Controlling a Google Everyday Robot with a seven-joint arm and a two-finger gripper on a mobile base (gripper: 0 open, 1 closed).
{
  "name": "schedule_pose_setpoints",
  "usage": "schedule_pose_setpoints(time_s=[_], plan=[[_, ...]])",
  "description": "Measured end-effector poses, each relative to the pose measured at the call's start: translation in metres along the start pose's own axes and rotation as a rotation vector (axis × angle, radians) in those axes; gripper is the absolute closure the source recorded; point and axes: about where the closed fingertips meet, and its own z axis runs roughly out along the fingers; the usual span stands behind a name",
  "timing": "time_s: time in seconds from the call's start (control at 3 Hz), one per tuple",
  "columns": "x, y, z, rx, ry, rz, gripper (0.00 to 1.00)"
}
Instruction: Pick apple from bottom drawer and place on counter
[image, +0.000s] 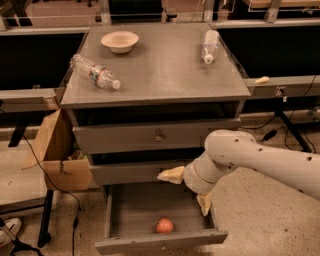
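Speckled floor (260, 225) and dark benches surround a grey cabinet, and its worktop (160, 65) sits well above the end effector (182, 194). Up there lie a bowl (120, 41) and two bottles tipped on their sides, one (95, 71) up to the left and one (210, 46) almost straight above. A cardboard box (55, 150) leans well off to its left.

The end effector hangs over the open drawer (145, 210), just under the middle drawer's front. Its two fingers are spread wide and hold nothing. The apple (164, 225) rests below it and a little to the left, close to the drawer's front wall.

I'd say the trouble lies in that tight spot. A finger coming down off-centre would likely nudge the round fruit and send it rolling. The lower finger is near the right wall and could catch it. A lift straight up risks knocking the drawer front above, and a careless set-down could bump a bottle.
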Motion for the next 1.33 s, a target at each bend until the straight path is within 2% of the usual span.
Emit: schedule_pose_setpoints(time_s=[0.33,0.67,1.0,1.33], plan=[[0.000,-0.001,-0.001,0.001,0.001,0.003,0.00],[-0.001,0.001,0.001,0.012,-0.013,-0.033,0.00],[0.012,0.006,0.017,-0.004,-0.002,-0.141,0.00],[0.042,0.013,0.051,-0.027,-0.005,-0.279,0.00]])
